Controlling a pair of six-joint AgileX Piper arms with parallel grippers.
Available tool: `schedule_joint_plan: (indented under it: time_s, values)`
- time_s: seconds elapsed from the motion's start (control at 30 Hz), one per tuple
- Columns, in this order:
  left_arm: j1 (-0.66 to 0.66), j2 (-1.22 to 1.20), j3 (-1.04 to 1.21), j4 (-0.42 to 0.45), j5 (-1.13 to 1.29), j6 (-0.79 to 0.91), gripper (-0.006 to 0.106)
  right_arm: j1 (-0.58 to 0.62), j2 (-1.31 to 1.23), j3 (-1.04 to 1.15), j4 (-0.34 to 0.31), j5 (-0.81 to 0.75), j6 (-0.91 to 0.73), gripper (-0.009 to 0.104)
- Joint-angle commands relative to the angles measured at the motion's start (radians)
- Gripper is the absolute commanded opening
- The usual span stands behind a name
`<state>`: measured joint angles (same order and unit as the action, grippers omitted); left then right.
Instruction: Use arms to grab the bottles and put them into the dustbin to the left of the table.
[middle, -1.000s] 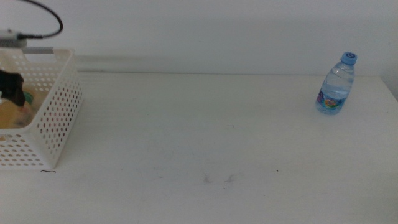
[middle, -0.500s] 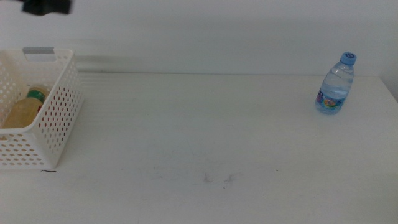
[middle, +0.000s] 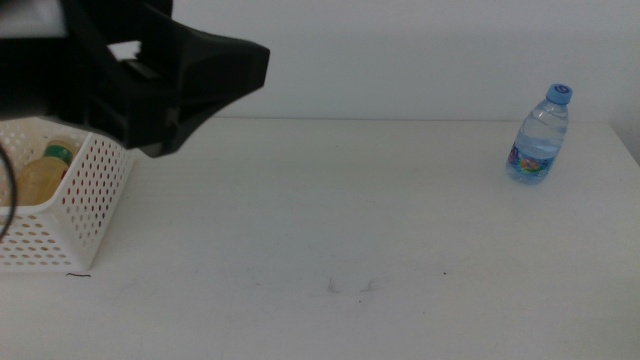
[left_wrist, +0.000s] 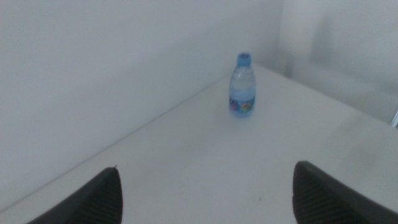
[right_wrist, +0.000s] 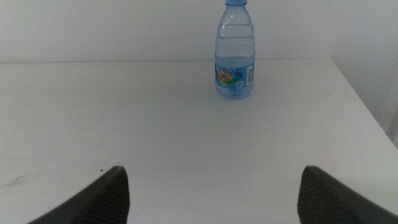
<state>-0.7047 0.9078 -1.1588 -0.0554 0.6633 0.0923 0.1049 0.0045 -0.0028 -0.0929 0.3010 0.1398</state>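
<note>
**Left gripper up over the bin, one water bottle left standing**

The left gripper (middle: 215, 65) is seen big and dark in the upper left of the middle view, raised above the table (middle: 330, 210) and hanging in front of the far corner of the dustbin (middle: 85, 195). In the left wrist view its jaws are spread wide, nothing is held between them, and only bare tabletop is framed in the gap, with the water bottle (left_wrist: 242, 86) far off towards the table's far corner by the wall.

The right gripper (right_wrist: 211, 193) isn't picked up in the middle view at all. From its own wrist camera the two jaw tips are seen set far apart, empty, and pointed across the table at the same bottle (right_wrist: 236, 50), which is well clear of them.

The dustbin, a white perforated basket, is parked at the left edge of the table. A yellow juice bottle (middle: 40, 180) is lying inside it, tilted, with a green ring at its neck; the rest of the bin's inside is blocked by the arm.

The water bottle (middle: 540, 135) is left upright near the far right corner: clear body, blue cap, colourful label low down. A few faint scuff marks (middle: 350, 287) can be made out on the tabletop near the front middle.
</note>
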Motion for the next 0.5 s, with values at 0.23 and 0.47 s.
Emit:
schedule_joint_plan:
  time_s: [0.23, 0.47]
  values:
    - [-0.013, -0.007, 0.009, 0.015, -0.048, -0.033, 0.094, -0.006, -0.005, 0.003, -0.007, -0.010, -0.003, 0.089]
    - [-0.013, 0.015, -0.049, 0.011, 0.007, 0.018, 0.094, -0.006, -0.005, 0.003, -0.007, -0.010, -0.003, 0.089]
